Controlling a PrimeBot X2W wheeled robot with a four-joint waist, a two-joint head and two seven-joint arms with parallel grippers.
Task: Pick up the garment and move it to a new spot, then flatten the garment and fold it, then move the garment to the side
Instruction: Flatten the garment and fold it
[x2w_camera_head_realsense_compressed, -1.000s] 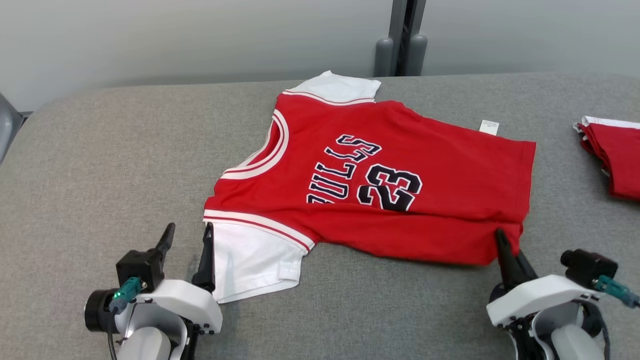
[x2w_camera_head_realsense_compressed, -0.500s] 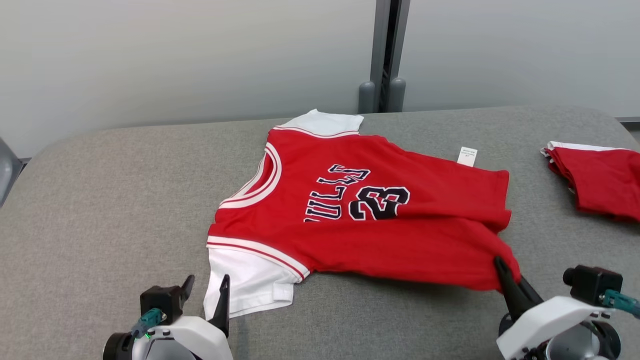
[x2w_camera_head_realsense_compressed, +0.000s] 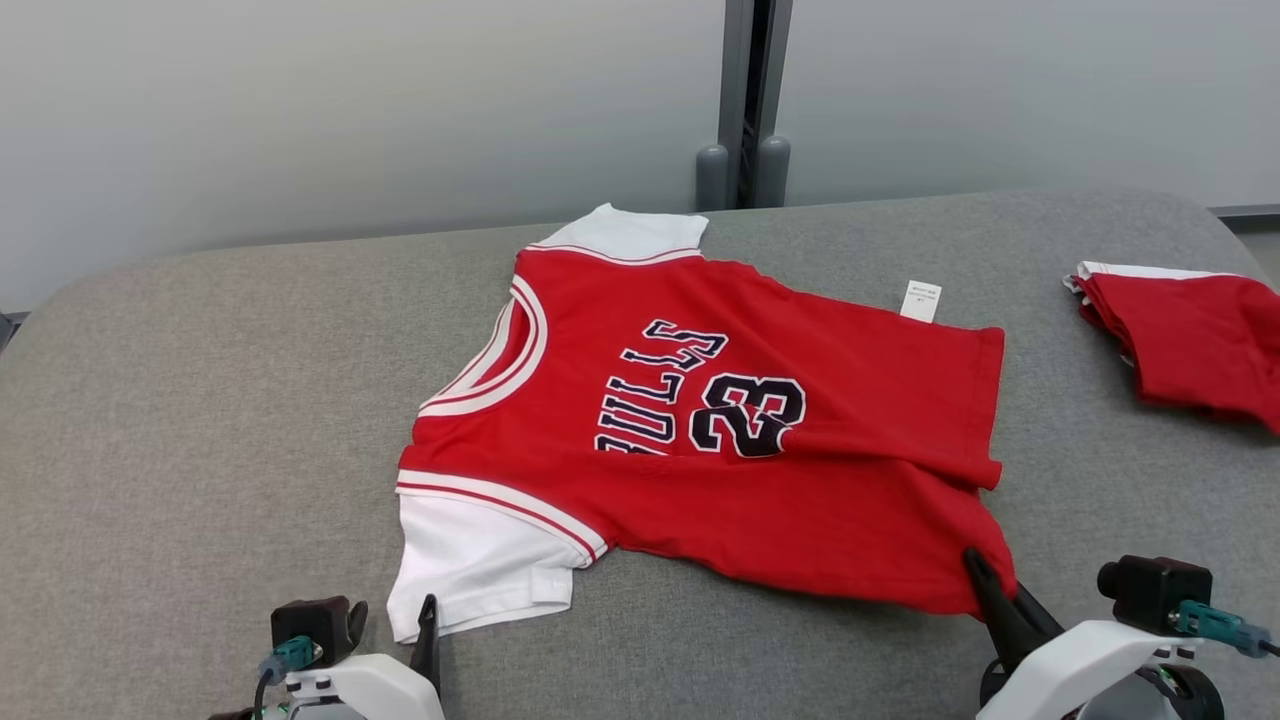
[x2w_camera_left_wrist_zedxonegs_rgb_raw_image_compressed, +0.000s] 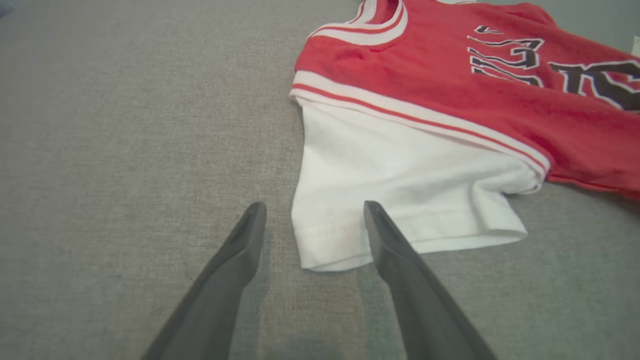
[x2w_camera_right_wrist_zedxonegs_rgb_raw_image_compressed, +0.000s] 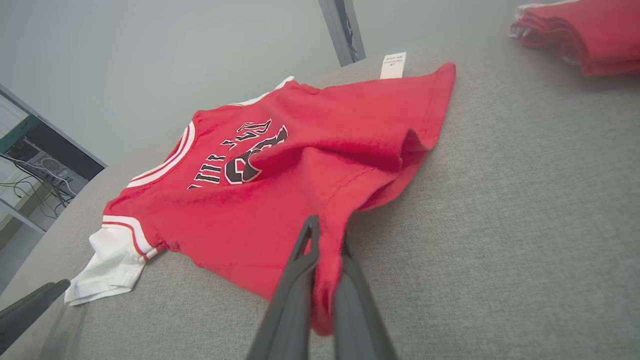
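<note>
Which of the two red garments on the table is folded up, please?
The red bundle at the far right; the numbered jersey lies spread out, its corner in the right gripper.

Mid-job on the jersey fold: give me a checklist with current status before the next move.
1. Right gripper shut on the jersey's near hem corner: ok.
2. Left gripper gripping the white sleeve: not ok; open, straddling its edge.
3. Jersey lying flat: not ok; a ridge rises near the pinched corner.
4. Folded red garments apart from the jersey: ok.
5. Left fingers touching the table: cannot tell.
</note>
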